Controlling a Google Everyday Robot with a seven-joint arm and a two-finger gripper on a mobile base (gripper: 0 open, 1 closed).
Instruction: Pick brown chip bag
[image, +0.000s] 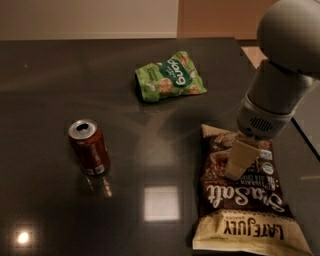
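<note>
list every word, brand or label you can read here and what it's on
"Sea Salt": white script on the brown chip bag, upside down in this view.
"LATE JULY": dark letters on that bag's cream near end, also upside down.
Small print on the bag beside the gripper, which sits over the bag's far half: too small to read.
Green snack bag: white logo, not legible.
Red can: no readable label.

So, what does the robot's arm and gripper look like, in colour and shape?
The arm is smooth light grey: a big rounded joint above a thick cylindrical wrist with a small dotted grille. The gripper is a cream, blocky piece below the wrist, over the upper part of the brown chip bag. No cables show.
</note>
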